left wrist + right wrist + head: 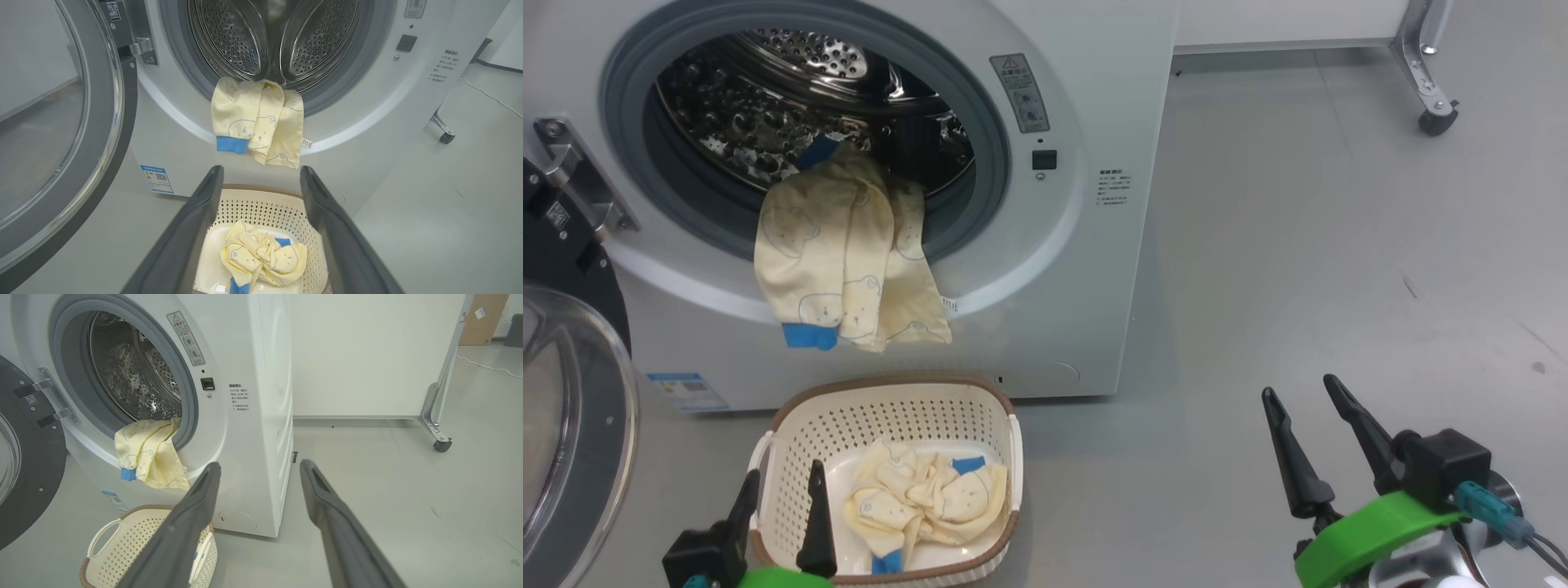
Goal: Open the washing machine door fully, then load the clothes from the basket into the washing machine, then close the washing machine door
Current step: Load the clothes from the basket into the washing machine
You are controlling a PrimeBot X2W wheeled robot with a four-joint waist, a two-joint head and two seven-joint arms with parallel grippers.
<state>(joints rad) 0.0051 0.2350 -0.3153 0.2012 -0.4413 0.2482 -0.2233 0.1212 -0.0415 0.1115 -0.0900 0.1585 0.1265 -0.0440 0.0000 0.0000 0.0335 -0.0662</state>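
Observation:
The white washing machine (1094, 98) has its door (572, 425) swung open to the left. One cream-yellow garment (849, 253) with a blue cuff hangs over the grey gasket, half out of the steel drum (273, 36). A second bundle of clothes (927, 494) lies in the cream basket (890, 412) on the floor below. My left gripper (780, 478) is open, hovering over the basket's near left rim, nothing between its fingers. My right gripper (1303, 392) is open and empty over bare floor to the right. The left wrist view has the bundle (263, 255) between my open fingers.
Grey floor (1339, 245) spreads to the right of the machine. A metal frame leg with a caster (1437, 118) stands at the far right. A white wall panel (367, 355) runs behind.

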